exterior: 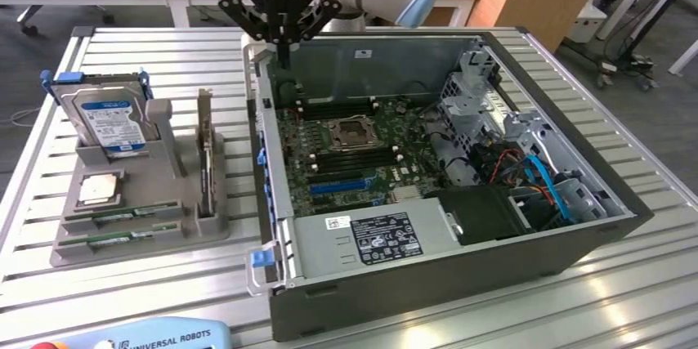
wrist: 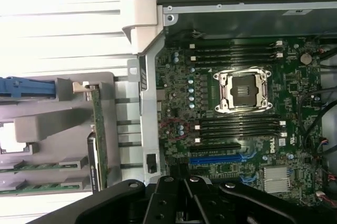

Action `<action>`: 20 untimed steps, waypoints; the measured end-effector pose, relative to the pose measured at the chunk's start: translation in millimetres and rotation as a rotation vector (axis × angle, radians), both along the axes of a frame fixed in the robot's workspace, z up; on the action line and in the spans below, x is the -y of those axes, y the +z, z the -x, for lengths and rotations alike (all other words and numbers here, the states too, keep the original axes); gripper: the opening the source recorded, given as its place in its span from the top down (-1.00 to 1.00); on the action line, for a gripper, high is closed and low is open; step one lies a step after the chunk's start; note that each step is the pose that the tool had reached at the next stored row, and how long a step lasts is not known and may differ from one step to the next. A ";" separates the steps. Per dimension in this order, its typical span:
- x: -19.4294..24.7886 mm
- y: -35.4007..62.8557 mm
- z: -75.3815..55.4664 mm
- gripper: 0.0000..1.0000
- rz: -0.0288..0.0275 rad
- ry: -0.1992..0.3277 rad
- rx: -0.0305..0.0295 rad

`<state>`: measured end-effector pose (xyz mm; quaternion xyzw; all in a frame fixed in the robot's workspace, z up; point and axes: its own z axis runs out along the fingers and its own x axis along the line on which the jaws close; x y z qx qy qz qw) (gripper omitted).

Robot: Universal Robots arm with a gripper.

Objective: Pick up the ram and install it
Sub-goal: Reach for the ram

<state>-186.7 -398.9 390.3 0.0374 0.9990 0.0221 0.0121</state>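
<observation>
End effector [exterior: 283, 61] hangs pointing straight down over the 11 o'clock corner of the computer case [exterior: 458, 275], fingers pressed together, nothing in them. Ram [exterior: 120, 217] lies at 8 o'clock.

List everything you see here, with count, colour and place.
ram sticks: two, green, flat in the holder's near slots.
hard drive: one, silver and blue, upright in the holder.
processor chip: one, silver, flat on the holder.
holder: one, grey, exterior view's left of the case.
computer case: one, dark grey, open, mid-table.
motherboard: one, green, inside the case.
pendant: one, blue, table's near edge.
table: one, silver, slatted, beneath everything.
gripper: one, black, shut, above the case's far edge.
</observation>
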 end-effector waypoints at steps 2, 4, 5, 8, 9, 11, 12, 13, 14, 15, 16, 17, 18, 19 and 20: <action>0.0 -0.2 4.7 0.80 0.0000 0.000 0.0000; 0.0 -0.4 10.1 0.80 0.0000 0.000 0.0000; 0.0 -0.5 13.2 0.80 0.0000 0.000 -0.0001; 0.0 -0.8 23.3 0.80 0.0000 0.000 -0.0001; 0.0 -0.9 26.4 0.80 0.0000 0.000 0.0000; 0.0 -1.2 32.2 0.80 -0.0001 0.000 0.0000; 0.0 -1.3 35.1 0.80 0.0000 0.000 -0.0001; 0.0 -1.4 38.4 0.80 0.0000 0.000 0.0000; 0.0 -1.6 41.4 0.80 0.0000 0.000 0.0000; 0.0 -1.7 44.6 0.80 -0.0001 0.000 0.0000; 0.0 -1.8 47.7 0.80 0.0000 0.000 0.0000; 0.0 -1.9 50.7 0.80 0.0000 0.000 0.0000; 0.0 -2.0 53.7 0.80 -0.0001 0.000 0.0000; 0.0 -2.1 56.5 0.80 0.0000 0.000 -0.0001; 0.0 -2.3 59.7 0.80 0.0000 0.000 -0.0001</action>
